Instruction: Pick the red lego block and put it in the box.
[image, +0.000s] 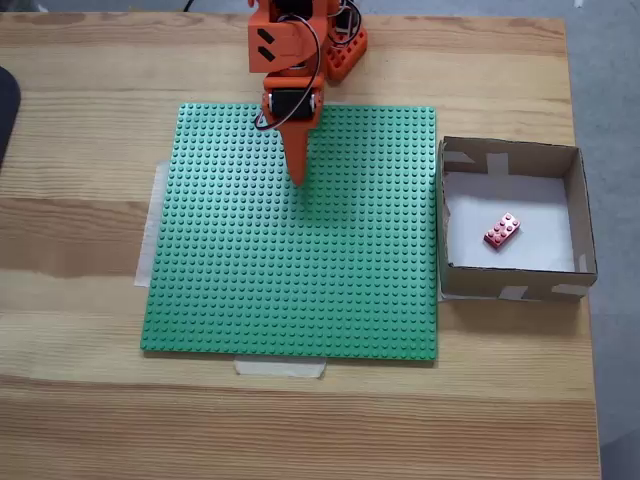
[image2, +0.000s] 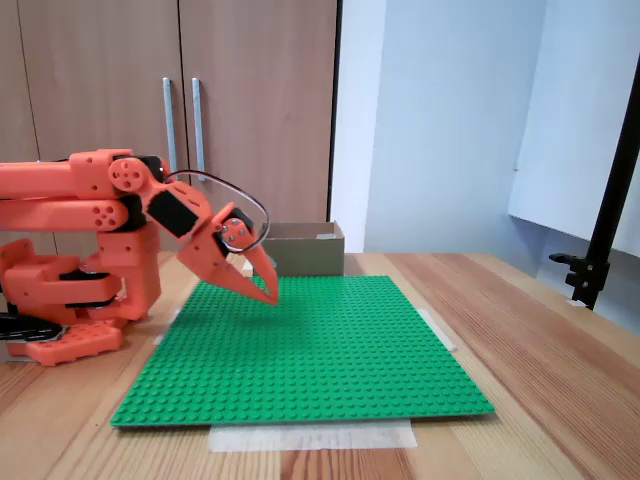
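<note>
Looking down from above, the red lego block (image: 501, 231) lies flat on the white paper floor of the cardboard box (image: 445, 215), a little askew and clear of all four walls. The box sits on the wooden table (image: 80, 420), just beside the right edge of the green baseplate (image: 290, 290) in that fixed view.

The orange arm (image2: 100, 205) is folded low near its base, and its gripper (image2: 262, 290) points down over the far part of the baseplate, well apart from the box. From the side, the two fingers meet at their tips, so the claw looks closed, and nothing is caught between them.

To my eye the placing is done, and what is in hand is the arm's rest or return. If anything remains, it is only for the arm to settle home; no further grasp seems called for, since the block is already where the task wants it.
</note>
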